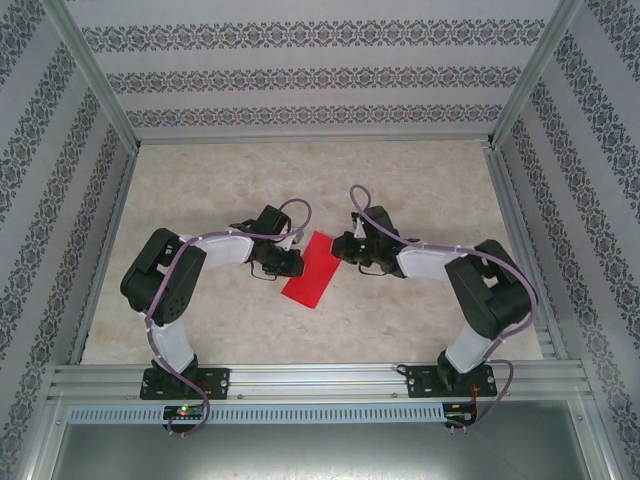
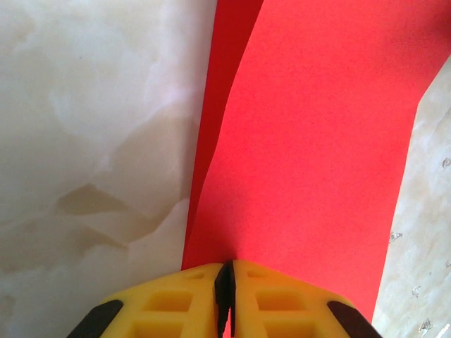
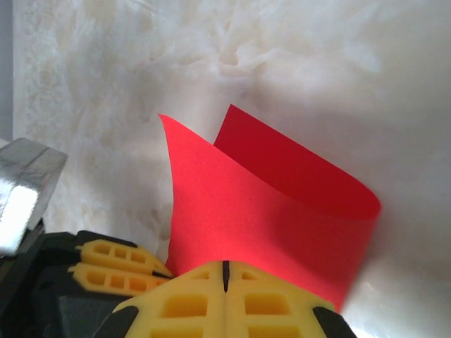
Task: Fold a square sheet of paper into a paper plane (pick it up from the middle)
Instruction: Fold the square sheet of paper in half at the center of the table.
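Note:
The square sheet of paper [image 1: 310,270] is bright red and doubled over into a narrow strip, lying slantwise on the table between the two arms. My left gripper [image 1: 290,262] is shut on the strip's left edge. In the left wrist view its yellow fingers [image 2: 176,303] meet at the left gripper's tip [image 2: 225,266], and the sheet [image 2: 317,155] runs away from them in two layers. My right gripper [image 1: 340,250] is shut on the far right end. In the right wrist view the right gripper [image 3: 226,264] pinches the sheet [image 3: 261,218], which curls over in a soft loop, uncreased.
The marble-patterned table [image 1: 200,190] is bordered by an aluminium frame [image 1: 320,380] at the near edge and by patterned walls [image 1: 300,75] on three sides. The left gripper's yellow fingers [image 3: 113,264] show close beside the right gripper in the right wrist view.

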Controlling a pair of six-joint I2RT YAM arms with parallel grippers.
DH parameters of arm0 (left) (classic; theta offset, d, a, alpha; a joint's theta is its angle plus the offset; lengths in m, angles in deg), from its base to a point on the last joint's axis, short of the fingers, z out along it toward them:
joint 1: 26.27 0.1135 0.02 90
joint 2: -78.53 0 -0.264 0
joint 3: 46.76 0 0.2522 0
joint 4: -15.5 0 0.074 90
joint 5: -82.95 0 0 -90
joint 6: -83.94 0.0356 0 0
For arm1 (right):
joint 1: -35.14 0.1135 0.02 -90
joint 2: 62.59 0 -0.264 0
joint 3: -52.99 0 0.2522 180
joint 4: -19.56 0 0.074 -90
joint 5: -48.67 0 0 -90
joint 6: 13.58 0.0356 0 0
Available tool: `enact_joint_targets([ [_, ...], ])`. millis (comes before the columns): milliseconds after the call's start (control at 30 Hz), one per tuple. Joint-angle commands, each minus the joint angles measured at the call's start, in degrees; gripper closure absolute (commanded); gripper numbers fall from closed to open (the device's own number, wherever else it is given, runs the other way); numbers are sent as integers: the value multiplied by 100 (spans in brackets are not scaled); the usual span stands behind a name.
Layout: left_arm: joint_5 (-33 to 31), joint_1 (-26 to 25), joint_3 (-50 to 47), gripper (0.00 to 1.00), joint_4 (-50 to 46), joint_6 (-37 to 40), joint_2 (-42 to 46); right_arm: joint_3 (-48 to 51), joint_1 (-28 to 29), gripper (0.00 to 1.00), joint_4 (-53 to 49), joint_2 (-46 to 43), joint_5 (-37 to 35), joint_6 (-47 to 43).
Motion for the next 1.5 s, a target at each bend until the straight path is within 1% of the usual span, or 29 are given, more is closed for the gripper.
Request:
enact_joint_targets([
  [0, -1505, 51, -406, 84, -763, 174, -746, -192, 6, 96, 155, 379, -5, -12],
  [200, -1565, 55, -437, 85, -772, 183, -767, -204, -166, 96, -65, 630, -261, -334],
  [333, -1565, 55, -416, 85, -789, 187, -769, -266, -296, 96, -522, 734, -584, -715],
  [433, -1584, 55, -431, 85, -798, 178, -769, -185, -463, 96, -672, 699, -785, -881],
  [533, -1584, 55, -408, 85, -811, 174, -795, 10, -725, 96, -550, 617, -834, -900],
  [667, -1578, 50, -382, 85, -844, 184, -814, -92, -883, 96, -641, 587, -722, -985],
  [800, -1585, 55, -420, 84, -842, 173, -780, -105, -1005, 96, -760, 238, -652, -996],
  [867, -1552, 54, -404, 84, -834, 174, -813, -162, -990, 95, -913, 30, -641, -1044],
  [933, -1494, 53, -402, 84, -808, 168, -835, -189, -948, 95, -855, -164, -401, -964],
  [1033, -1427, 50, -390, 84, -787, 161, -873, -324, -691, 96, -683, -270, -204, -704],
  [1100, -1418, 54, -379, 84, -795, 173, -892, -486, -467, 95, -638, -110, -133, -611],
  [1200, -1384, 55, -380, 84, -781, 164, -892, -567, -323, 95, -299, 344, -1, -379],
  [1267, -1367, 48, -388, 84, -772, 164, -898, -639, -249, 95, -272, 559, -28, -376],
  [1367, -1341, 55, -406, 84, -759, 155, -884, -689, -242, 95, -405, 761, -139, -480],
  [1467, -1322, 54, -439, 84, -728, 146, -879, -596, -368, 96, -551, 782, -323, -661],
])
